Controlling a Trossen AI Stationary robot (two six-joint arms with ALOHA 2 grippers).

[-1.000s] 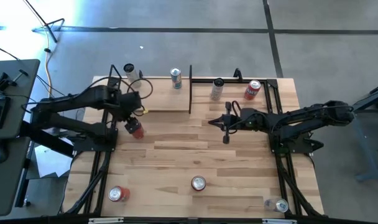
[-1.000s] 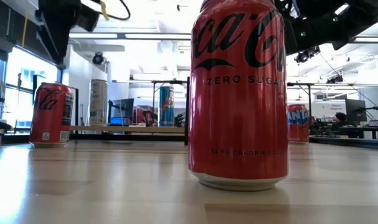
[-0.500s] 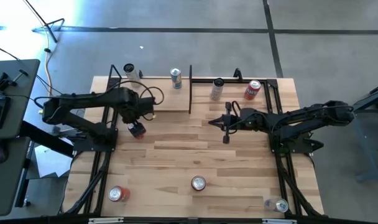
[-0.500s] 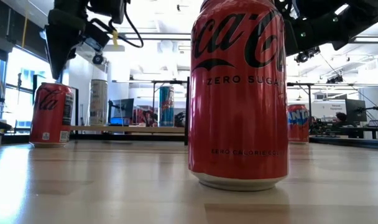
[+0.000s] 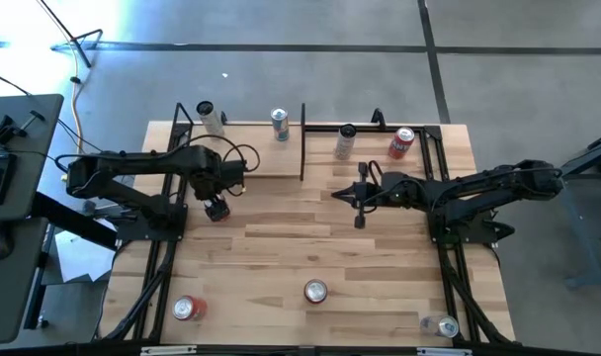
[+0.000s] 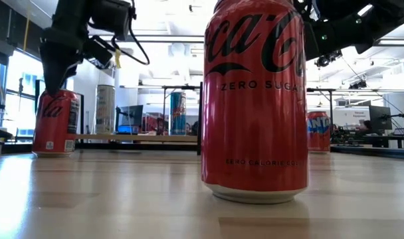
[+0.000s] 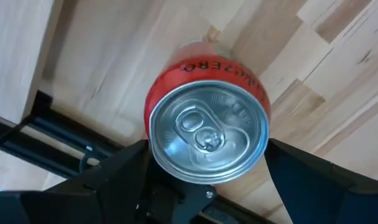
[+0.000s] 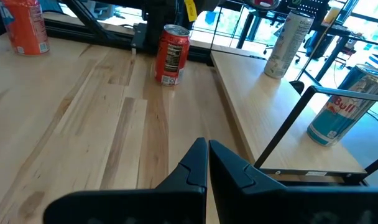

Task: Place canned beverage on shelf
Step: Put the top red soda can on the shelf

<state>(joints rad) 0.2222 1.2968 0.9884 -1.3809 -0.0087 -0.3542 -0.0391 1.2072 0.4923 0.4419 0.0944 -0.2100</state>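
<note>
— Jaws first: how do they stand on the left gripper [image 5: 217,209]?

— Spread wide, one finger on each side of a red cola can [image 5: 216,209] that stands upright on the tabletop [image 5: 310,247], left of centre in the high view. In the left wrist view the silver lid and pull tab [image 7: 207,138] sit squarely between the two dark fingers [image 7: 114,176]. Whether the fingers touch the can's wall I cannot tell.

— And where is that can relative to the shelf?

— Just below the front edge of the shelf [image 5: 261,158] in the high view, near its left end, still on the table. The shelf lies in the upper middle of that frame, a pale board with black rod frames. A silver can [image 5: 210,116] and a blue-and-silver can [image 5: 280,124] stand along its back.

— The right gripper?

— The right gripper [image 5: 360,220] has its fingers pressed together, holding nothing, hovering at centre right of the high view. Its wrist view shows the red can [image 8: 172,55] far off at upper centre.

— Anything else on the table?

— More cans: a slim silver one [image 5: 345,141] and a red one [image 5: 401,142] at upper right, a red one [image 5: 188,309] at lower left, another red one [image 5: 315,291] at bottom centre that fills the low view [image 6: 254,99], and a clear-looking one [image 5: 440,324] at lower right.
</note>
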